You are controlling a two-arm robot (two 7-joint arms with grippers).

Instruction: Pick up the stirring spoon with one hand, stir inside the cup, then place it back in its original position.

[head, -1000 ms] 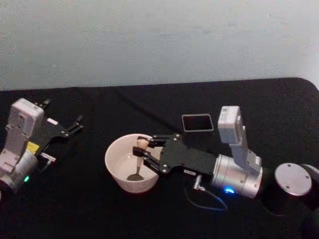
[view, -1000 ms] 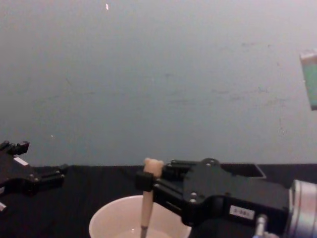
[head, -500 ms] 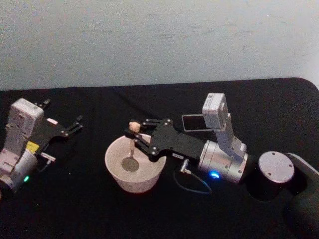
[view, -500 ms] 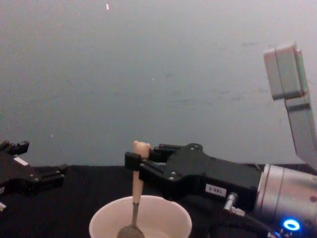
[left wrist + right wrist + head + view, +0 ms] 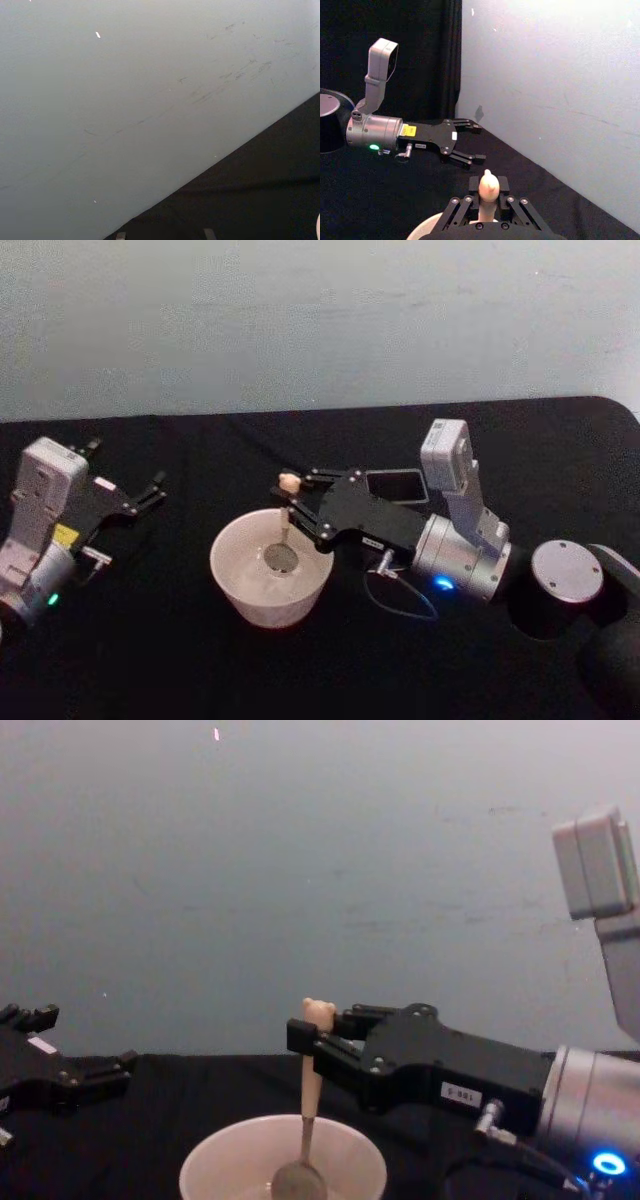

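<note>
The right gripper (image 5: 293, 500) reaches in from three o'clock of the cup (image 5: 262, 602), its claw clamped on the stirring spoon (image 5: 311, 1085) just under the bear head. The spoon stands nearly upright, its steel bowl low inside the cup near the centre. The dark grey holder (image 5: 398, 482) stands at two o'clock of the cup. The left gripper (image 5: 127, 465) rests at nine o'clock, fingers apart.
</note>
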